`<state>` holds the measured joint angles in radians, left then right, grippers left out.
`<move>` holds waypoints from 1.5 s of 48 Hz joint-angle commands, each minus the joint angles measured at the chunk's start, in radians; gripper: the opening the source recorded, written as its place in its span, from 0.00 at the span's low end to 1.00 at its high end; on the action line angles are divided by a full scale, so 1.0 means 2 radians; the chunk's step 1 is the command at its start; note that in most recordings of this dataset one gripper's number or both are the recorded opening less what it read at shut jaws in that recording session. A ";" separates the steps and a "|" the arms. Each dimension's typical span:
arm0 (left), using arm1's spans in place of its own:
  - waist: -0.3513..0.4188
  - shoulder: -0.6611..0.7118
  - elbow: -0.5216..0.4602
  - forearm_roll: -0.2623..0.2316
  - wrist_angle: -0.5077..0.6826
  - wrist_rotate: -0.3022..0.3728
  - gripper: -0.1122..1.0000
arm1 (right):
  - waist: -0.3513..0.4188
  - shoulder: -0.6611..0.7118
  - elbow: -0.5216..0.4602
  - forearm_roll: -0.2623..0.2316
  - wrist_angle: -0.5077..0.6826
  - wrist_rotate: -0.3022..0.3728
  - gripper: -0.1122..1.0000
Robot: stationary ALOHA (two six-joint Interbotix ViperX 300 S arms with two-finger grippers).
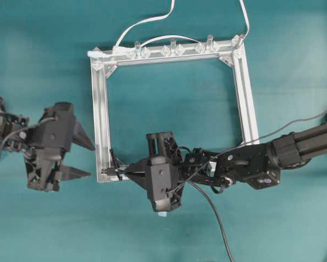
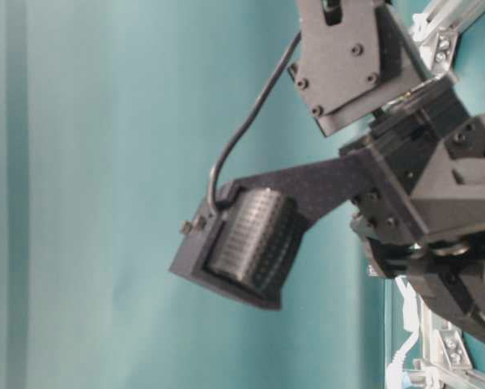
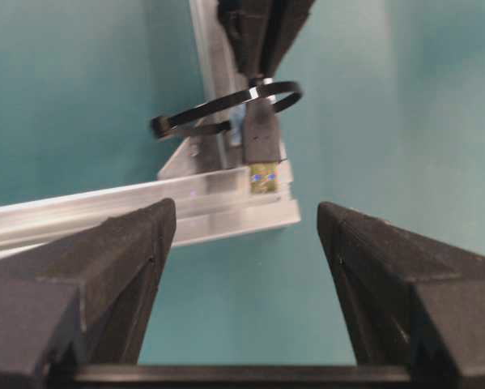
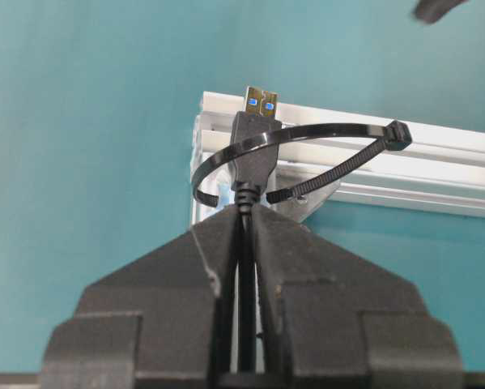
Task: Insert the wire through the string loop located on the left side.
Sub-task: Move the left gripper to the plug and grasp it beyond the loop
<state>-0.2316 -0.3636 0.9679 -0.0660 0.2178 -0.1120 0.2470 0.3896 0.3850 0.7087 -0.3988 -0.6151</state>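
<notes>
Right wrist-mounted view is showing the right gripper [image 4: 246, 212] with its jaws clenched on the wire [image 4: 244, 308], pinching the thin black cable just behind the moulded plug [image 4: 252, 150]. The plug is sitting inside the string loop [image 4: 307, 158], which here is looking like a black cable tie bent into an open ring, and the metallic tip with its blue insert is poking out on the far side, above the corner of the aluminium frame [image 4: 436, 166]. So the threading is looking largely done, though whether enough cable has passed through is hard to judge.

From the left wrist-mounted view, the left gripper [image 3: 246, 243] is facing that same corner with its jaws released and wide apart, holding nothing; the plug tip [image 3: 264, 177] is pointing toward the gap between them.

In the overhead view the left gripper [image 1: 78, 158] is hovering just outside the frame's lower-left corner [image 1: 104, 173], near the plug but apart from it, above the teal table [image 1: 43, 54].

As for handling, the wire is likely light and floppy along its length, so a grip far back would let the plug droop. The rigid plug body is the sensible place for the left jaws to take hold. The loop is probably springy and thin, anchored only at its base, so a sideways shove could bend it or pull it off line; a straight pull along the plug's axis seems safest.
</notes>
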 commanded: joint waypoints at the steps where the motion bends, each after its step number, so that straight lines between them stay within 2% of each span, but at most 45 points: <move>1: -0.010 0.015 -0.019 0.000 -0.012 -0.004 0.76 | -0.002 -0.011 -0.011 -0.001 -0.002 -0.001 0.14; 9: -0.013 0.064 -0.042 0.000 -0.041 -0.012 0.76 | -0.002 -0.012 -0.011 -0.001 -0.002 -0.001 0.14; 21: -0.014 0.123 -0.061 0.000 -0.058 -0.050 0.76 | -0.002 -0.012 -0.011 -0.001 -0.004 -0.001 0.14; 43: -0.018 0.133 -0.051 0.001 -0.058 -0.050 0.76 | -0.002 -0.012 -0.012 -0.001 -0.005 -0.001 0.14; 50: -0.018 0.133 -0.050 0.002 -0.058 -0.050 0.65 | -0.002 -0.012 -0.012 -0.002 -0.006 -0.001 0.14; 58: -0.018 0.131 -0.048 0.005 -0.059 -0.043 0.29 | -0.002 -0.012 -0.012 -0.002 -0.007 -0.001 0.14; 72: -0.019 0.124 -0.045 0.005 -0.068 -0.044 0.30 | -0.001 -0.012 -0.012 -0.001 -0.013 0.002 0.14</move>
<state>-0.2638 -0.0936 0.8866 -0.0583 0.0936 -0.2040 0.2485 0.3896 0.3850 0.7087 -0.4111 -0.6136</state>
